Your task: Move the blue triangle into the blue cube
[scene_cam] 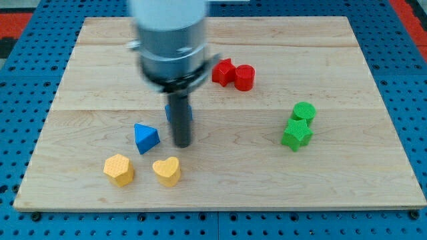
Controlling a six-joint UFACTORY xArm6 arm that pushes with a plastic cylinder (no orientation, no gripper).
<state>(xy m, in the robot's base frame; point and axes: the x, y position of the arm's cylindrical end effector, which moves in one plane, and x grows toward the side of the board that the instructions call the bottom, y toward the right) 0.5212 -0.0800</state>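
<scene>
Behind my dark rod, the blue cube (187,113) is mostly hidden; my tip (182,144), fingerless, sits just right of the blue triangle (145,138) above the yellow heart (167,171) on the wooden board (333,180).

A single camera looks down at a steep slant from in front of and above the wooden desk (373,180), facing its far edge at the top of the frame. It stands far enough back that the whole board fits, all four edges showing, with blue pegboard (20,220) visible around it on every side. The far edge looks narrower than the near one. The arm's grey body (170,40) enters from the upper middle of the frame, large and blurred, so it is nearer the lens than the board. There is no second view to share anything with.
</scene>
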